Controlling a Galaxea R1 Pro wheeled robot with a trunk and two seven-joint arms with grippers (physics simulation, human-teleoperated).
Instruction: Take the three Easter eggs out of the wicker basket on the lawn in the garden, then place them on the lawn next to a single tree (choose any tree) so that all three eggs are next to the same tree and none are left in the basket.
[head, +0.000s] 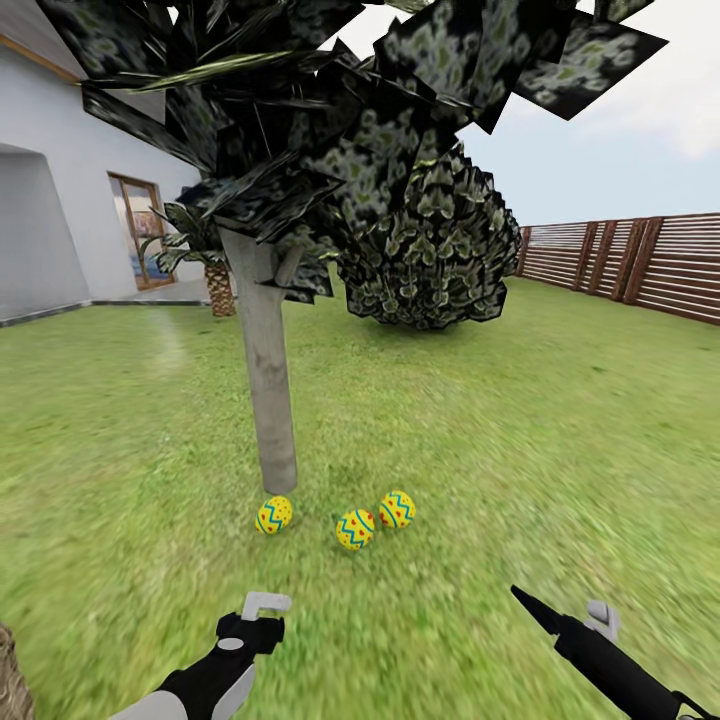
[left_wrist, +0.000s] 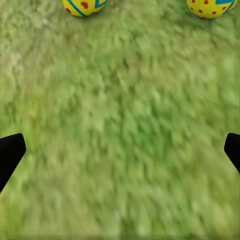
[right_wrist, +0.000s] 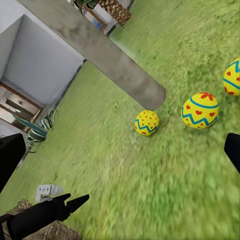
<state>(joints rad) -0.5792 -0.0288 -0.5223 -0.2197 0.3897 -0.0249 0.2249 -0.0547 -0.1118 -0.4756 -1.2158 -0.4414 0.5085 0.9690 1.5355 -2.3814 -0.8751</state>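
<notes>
The lawn spreads ahead of both hands; the tree rises beyond them. Three Easter eggs lie at its trunk, ahead of the released left hand and released right hand.

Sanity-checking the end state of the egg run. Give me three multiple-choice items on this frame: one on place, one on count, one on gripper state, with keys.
1. Where do the Easter eggs lie?
A. In the wicker basket
B. On the lawn at the foot of the tree's trunk
C. On the grey paving

2. How many eggs show on the grass in the head view?
A. One
B. Two
C. Three

3. What does the left gripper hold?
A. Nothing, open
B. An egg
C. A leaf

Key:
1 B: the Easter eggs sit on the lawn beside the tree.
2 C: three lie by the trunk.
3 A: the left gripper has its fingertips wide apart over bare grass.
</notes>
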